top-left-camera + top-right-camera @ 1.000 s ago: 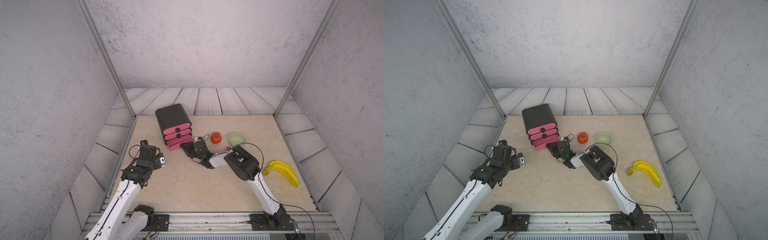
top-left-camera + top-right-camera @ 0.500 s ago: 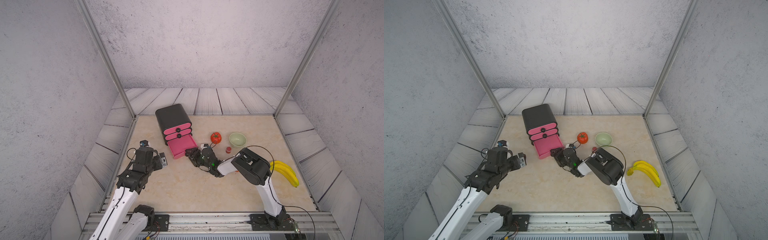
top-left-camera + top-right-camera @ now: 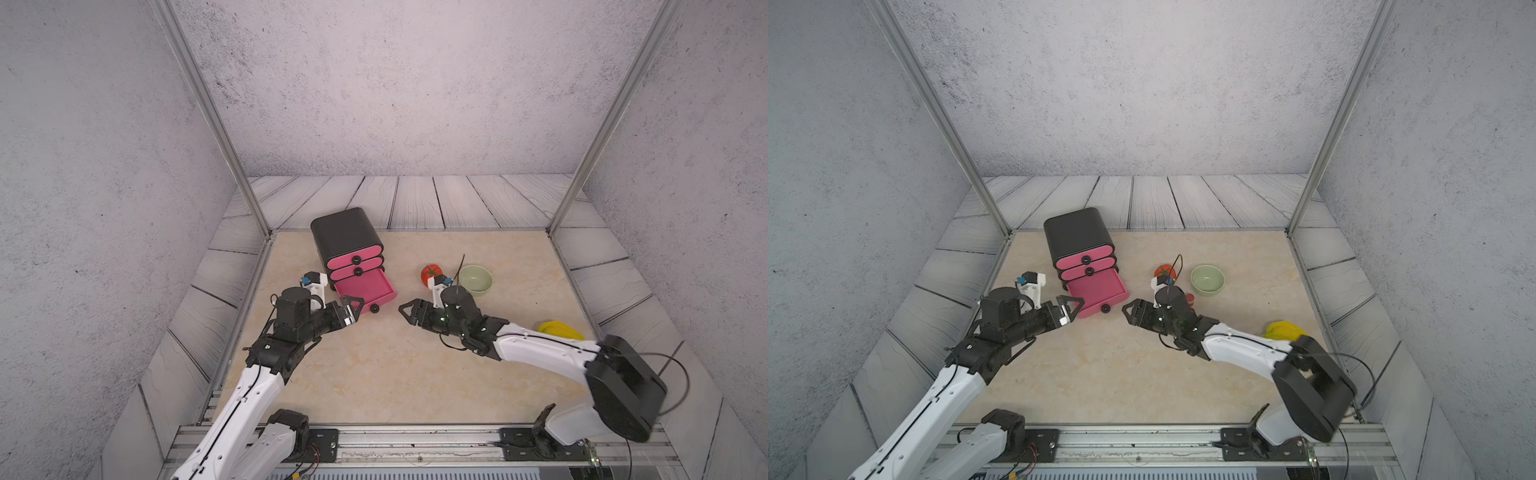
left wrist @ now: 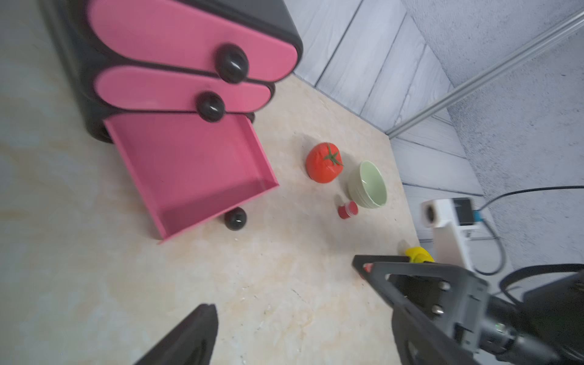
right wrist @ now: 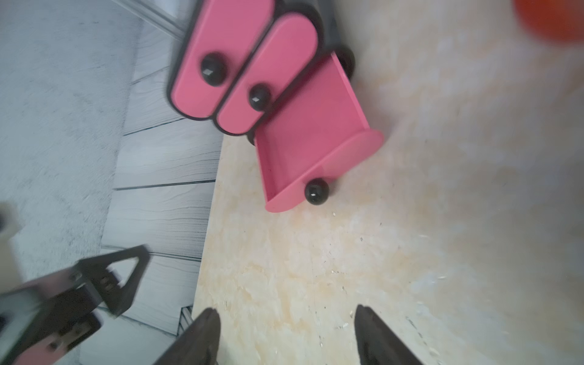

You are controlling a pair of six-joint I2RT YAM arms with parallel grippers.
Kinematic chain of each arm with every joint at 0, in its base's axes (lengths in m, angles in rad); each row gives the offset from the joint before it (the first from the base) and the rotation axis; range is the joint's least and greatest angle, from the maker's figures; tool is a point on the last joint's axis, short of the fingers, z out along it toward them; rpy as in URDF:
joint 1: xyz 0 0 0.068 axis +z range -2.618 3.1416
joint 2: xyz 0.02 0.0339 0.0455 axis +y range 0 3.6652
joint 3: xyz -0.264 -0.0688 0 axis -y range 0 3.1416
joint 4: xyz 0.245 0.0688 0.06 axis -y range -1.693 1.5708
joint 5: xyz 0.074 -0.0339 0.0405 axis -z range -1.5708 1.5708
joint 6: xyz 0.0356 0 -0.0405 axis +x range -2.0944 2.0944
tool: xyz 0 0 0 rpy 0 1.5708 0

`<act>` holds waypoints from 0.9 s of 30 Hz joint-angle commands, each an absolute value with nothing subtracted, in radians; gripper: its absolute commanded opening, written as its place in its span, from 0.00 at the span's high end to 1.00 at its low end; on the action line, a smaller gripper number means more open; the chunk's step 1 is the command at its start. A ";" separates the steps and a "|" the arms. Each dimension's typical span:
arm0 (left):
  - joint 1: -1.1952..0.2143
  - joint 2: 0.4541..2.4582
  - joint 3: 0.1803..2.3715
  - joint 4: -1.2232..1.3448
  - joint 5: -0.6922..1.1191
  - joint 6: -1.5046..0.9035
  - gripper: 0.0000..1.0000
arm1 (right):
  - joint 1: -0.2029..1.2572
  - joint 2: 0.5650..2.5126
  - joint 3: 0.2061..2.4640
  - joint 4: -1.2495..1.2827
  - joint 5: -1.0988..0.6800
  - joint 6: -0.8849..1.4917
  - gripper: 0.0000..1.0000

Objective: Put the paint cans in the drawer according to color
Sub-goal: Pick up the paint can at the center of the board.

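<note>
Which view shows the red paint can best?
The left wrist view: the red can stands in full, unblocked, near the bowl. In the top views the right arm covers it; at most a red sliver shows. The right wrist view misses it.

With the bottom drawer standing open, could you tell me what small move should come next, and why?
Probably swing the left gripper toward the red paint can beside the green bowl: the bottom drawer is open and looks empty, and that gripper is open, holding nothing.
</note>
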State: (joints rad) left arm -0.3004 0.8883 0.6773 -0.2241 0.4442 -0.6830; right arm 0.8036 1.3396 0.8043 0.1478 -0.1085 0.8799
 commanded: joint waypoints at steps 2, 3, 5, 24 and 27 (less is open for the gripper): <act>-0.439 1.025 0.753 -0.161 0.488 -0.715 0.08 | 0.798 1.031 0.720 -0.230 0.243 0.447 0.27; -0.472 1.066 0.778 -0.178 0.466 -0.700 0.08 | 0.790 0.966 0.683 -0.238 0.294 0.435 0.27; -0.555 1.175 0.850 -0.231 0.413 -0.651 0.09 | 0.728 0.823 0.600 -0.262 0.316 0.471 0.28; -0.851 2.012 1.586 -0.448 0.105 -0.278 0.11 | 0.524 0.346 0.483 -0.572 0.440 0.734 0.30; -0.858 2.072 1.623 -0.379 0.142 -0.257 0.11 | 0.523 0.347 0.497 -0.597 0.451 0.719 0.30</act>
